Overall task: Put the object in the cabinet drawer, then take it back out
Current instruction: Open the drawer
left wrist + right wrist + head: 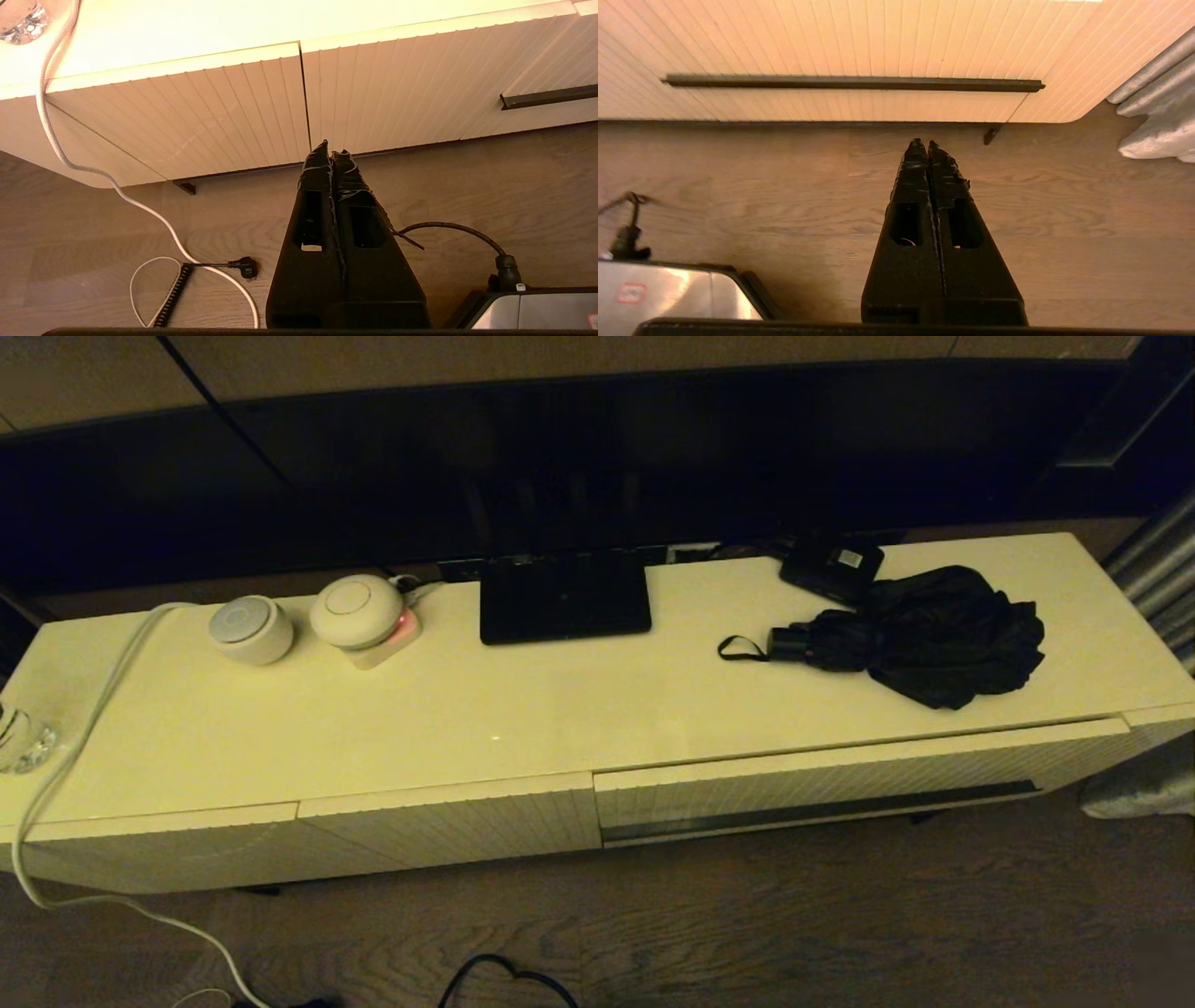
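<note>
Lying bunched on the glossy top, the black umbrella [920, 633] above the ribbed drawer [840, 784].

Glossy cabinet, matt cloth

Cabinet top [560, 709] smooth, glossy; drawer [840, 784] front finely ribbed; umbrella [924, 635] matt crumpled cloth; floor [738, 186] grained wood.

Bystanders on the cream surface [560, 709]

Two round white devices [250, 629] sat at the left, a flat black rectangular stand base [564, 595] mid-back, a small black labelled box [833, 567] rightward; a white cable [84, 728] trailed to the wooden floor [840, 915].
</note>
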Controlling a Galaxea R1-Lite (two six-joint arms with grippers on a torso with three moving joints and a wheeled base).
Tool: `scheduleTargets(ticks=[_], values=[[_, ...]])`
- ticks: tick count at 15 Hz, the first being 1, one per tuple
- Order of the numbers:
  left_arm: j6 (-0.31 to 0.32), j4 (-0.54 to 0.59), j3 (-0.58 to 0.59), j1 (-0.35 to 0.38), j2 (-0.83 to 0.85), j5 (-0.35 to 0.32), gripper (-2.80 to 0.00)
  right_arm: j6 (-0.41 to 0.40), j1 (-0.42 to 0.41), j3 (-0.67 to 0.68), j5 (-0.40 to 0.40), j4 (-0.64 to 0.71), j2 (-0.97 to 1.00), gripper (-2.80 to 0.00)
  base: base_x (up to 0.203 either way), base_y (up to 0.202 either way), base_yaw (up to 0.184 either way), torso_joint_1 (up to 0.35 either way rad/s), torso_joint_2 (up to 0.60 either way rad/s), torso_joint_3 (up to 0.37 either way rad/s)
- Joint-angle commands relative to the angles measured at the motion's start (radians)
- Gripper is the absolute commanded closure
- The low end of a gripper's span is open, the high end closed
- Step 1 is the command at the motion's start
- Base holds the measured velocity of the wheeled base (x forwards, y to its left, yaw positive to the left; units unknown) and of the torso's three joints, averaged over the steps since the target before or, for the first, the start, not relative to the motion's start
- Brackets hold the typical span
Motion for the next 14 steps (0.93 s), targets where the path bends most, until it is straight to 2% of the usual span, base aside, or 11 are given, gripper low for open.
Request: scheduleTargets(ticks=[1, 4, 8, 10, 14], values=[[0.0, 0.0, 0.003, 0.0, 0.0, 0.0, 0.0, -0.021, 0.0, -0.082, 0.006, 0.043, 0.008, 0.0, 0.0, 0.0, 0.0, 0.0, 0.0, 0.0], [0.0, 0.0, 0.003, 0.0, 0.0, 0.0, 0.0, -0.021, 0.001, -0.321, 0.028, 0.171, 0.121, 0.0, 0.0, 0.0, 0.0, 0.0, 0.0, 0.0], [0.0, 0.0, 0.003, 0.0, 0.0, 0.0, 0.0, -0.034, 0.001, -0.575, 0.1, 0.217, 0.407, 0.0, 0.0, 0.0, 0.0, 0.0, 0.0, 0.0], [0.001, 0.0, 0.003, 0.0, 0.0, 0.0, 0.0, -0.106, 0.002, -0.66, 0.149, 0.224, 0.56, 0.0, 0.0, 0.0, 0.0, 0.0, 0.0, 0.0], [0.001, 0.0, 0.003, 0.0, 0.0, 0.0, 0.0, -0.352, 0.022, -0.815, 0.24, 0.238, 0.878, 0.0, 0.0, 0.0, 0.0, 0.0, 0.0, 0.0]])
